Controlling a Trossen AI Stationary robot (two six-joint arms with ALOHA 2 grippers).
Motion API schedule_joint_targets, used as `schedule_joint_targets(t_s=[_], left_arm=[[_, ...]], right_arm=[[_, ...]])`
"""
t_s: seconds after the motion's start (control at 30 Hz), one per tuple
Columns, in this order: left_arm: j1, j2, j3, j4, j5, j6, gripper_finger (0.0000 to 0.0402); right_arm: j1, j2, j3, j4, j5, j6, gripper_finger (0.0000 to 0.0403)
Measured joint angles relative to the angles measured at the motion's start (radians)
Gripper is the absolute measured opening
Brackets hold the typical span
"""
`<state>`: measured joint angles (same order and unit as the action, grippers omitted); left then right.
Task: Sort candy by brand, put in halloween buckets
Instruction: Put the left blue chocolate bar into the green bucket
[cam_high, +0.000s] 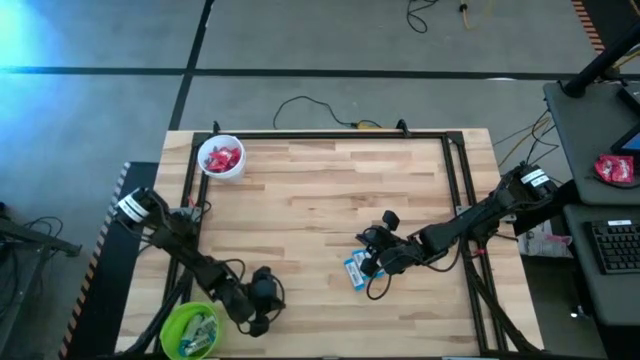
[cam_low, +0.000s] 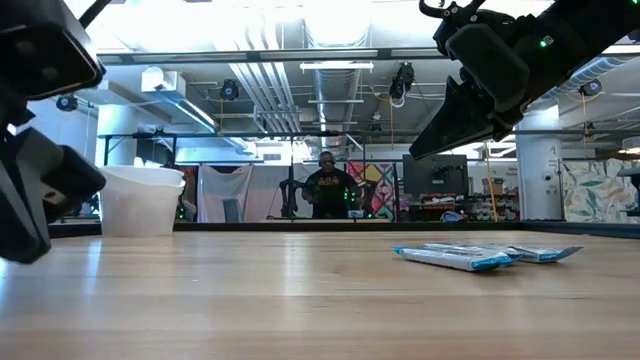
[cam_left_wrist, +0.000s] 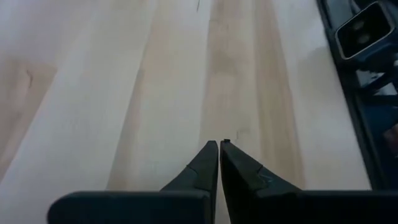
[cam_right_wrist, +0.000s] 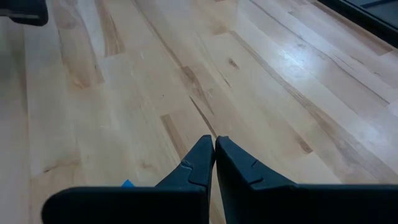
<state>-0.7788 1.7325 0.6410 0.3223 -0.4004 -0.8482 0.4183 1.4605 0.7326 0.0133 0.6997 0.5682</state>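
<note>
Candy (cam_high: 354, 270) flat crinkly wrappers, smooth round buckets (cam_high: 221, 158)

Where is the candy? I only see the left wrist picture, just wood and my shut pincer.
Observer: A few light blue candies lie on the table, close by the right pincer, which hangs shut and empty above the wood.
Operator: Where are the buckets?
Observer: The green bucket stands at a left corner of the table, right beside your left pincer. It holds light blue pieces.
Operator: And the red ones?
Observer: The red candy is in the white bucket, at the other left corner, near the left arm's base.
</note>
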Motion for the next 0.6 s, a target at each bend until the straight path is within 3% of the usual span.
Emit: schedule_joint_targets(t_s=[0.3, 0.6], left_arm=[[0.047, 0.067, 0.056, -0.019, -0.004, 0.058, 0.0005], [0.160, 0.217, 0.230, 0.074, -0.078, 0.405, 0.0079]], right_arm=[[0.000, 0.000, 0.000, 0.000, 0.000, 0.000, 0.0013], [0.000, 0.000, 0.000, 0.000, 0.000, 0.000, 0.0013]])
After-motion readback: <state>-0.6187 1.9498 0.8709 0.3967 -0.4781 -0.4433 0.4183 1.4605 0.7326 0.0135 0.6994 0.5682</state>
